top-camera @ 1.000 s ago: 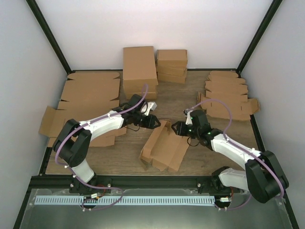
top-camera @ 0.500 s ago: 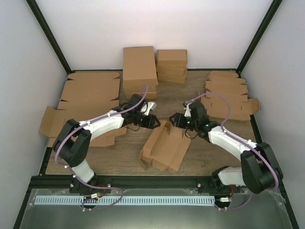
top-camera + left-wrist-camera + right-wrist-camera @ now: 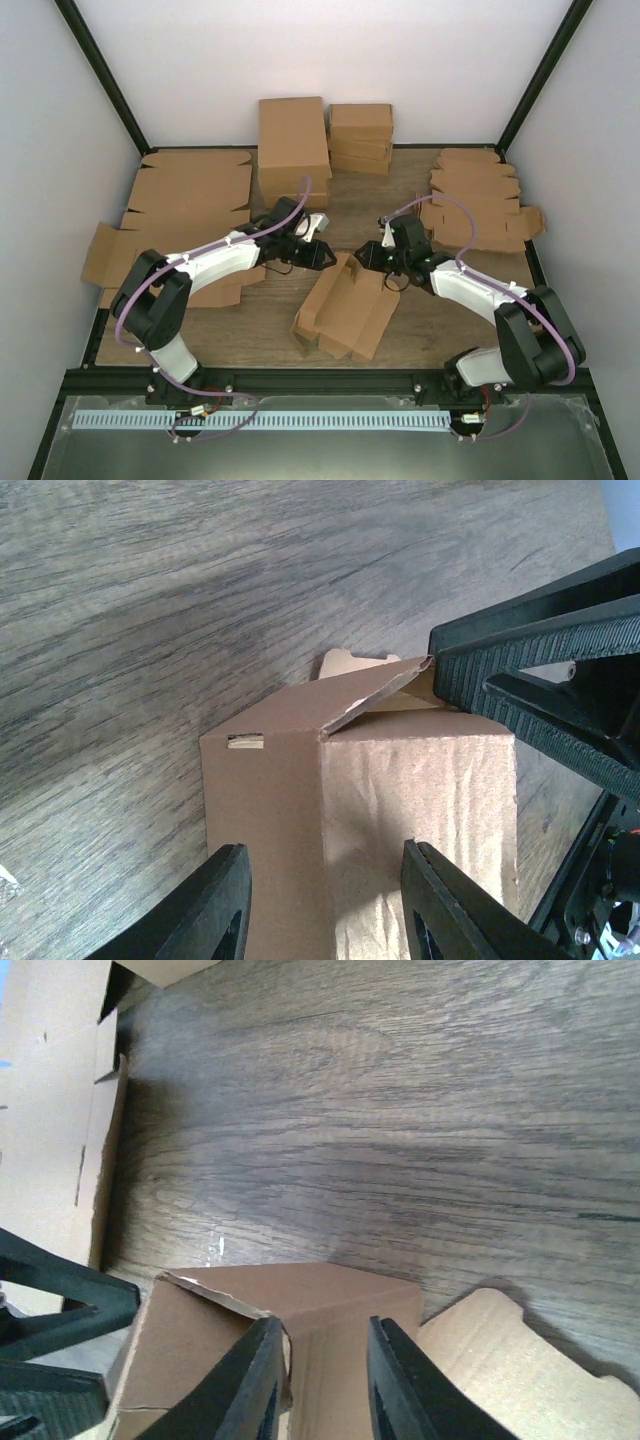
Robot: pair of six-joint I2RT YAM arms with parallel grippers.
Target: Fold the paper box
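**Step in hand (judged):** closing the far end of the paper box [image 3: 345, 305]. The box lies part-formed near the middle of the wooden table [image 3: 250, 325], set at an angle, with its far end between the two grippers.

**Tool state:**
- The left gripper [image 3: 318, 255] is seen with its fingers [image 3: 215, 910] spread. The tips lie over the box's end panel and nothing is pinched between them. Contact with the panel cannot be confirmed.
- The right gripper [image 3: 372, 256] is seen with its fingers [image 3: 255, 1380] narrowly apart about the box's upper corner. Whether cardboard is clamped cannot be told.
- In the left wrist view, one right finger is seen touching the tip of the raised end flap [image 3: 375, 695].

**Recommended execution:**
- The end panel should be steadied by the left gripper while the flap is pressed inward along its crease by the right.
- Force should be kept light. The panel face is already wrinkled, and the loose box is judged likely to slide on the table.
- The flap tip should be guided, not crushed.

**Arm pose:**
- Both arms are stretched low, forward and inward, and the wrists converge at the box's far end.
- The left forearm passes above the flat blanks [image 3: 185, 195] on that side.
- The folded boxes [image 3: 295, 150] at the back are well apart from the right arm, but the large one is close to the left wrist.
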